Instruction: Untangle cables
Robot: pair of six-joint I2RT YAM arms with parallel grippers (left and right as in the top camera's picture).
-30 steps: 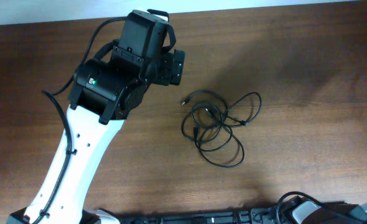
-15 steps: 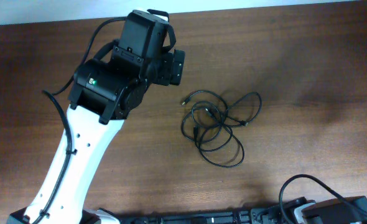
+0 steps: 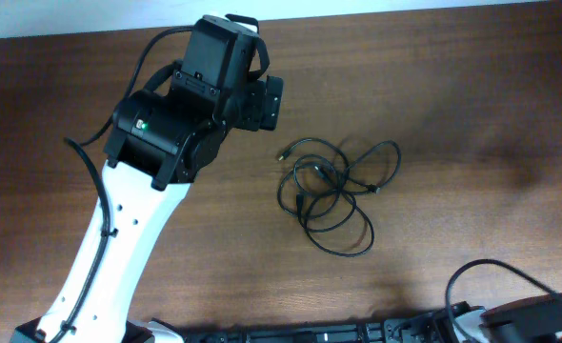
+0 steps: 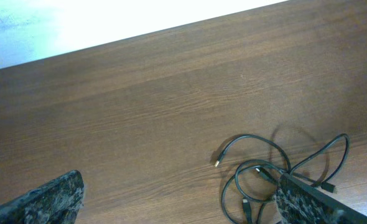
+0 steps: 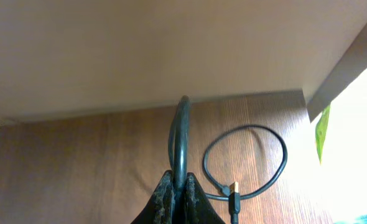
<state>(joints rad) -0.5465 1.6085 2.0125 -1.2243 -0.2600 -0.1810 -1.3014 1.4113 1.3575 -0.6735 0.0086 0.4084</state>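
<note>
1. The left fingers (image 4: 46, 199) show in the left wrist view as two dark pads at the bottom corners of the frame, spread wide apart with bare worktop (image 4: 171, 93) between them and nothing held.
2. Behind them, the left arm (image 3: 181, 124) rises from the near left edge of the overhead view as a white link, bends at a black joint housing and ends in a black wrist block, its head just left of and above the tangle.
3. The tangled cables (image 3: 333, 191) lie loose on the worktop near its middle: thin black loops crossing one another, with a small plug end (image 3: 282, 151) poking out at the upper left. In the left wrist view the same tangle (image 4: 264, 174) sits just off the right-hand pad, partly hidden behind it.
4. The right fingers (image 5: 180, 193) are pressed together on a separate black cable (image 5: 178, 143), which arches upward out of the pinch.
5. Beside that pinch, a cable loop (image 5: 246, 162) ending in a gold-tipped plug (image 5: 234, 196) lies on the wood.
6. Only a dark part of the right arm (image 3: 533, 319) shows at the lower right corner overhead, well apart from the tangle.
</note>
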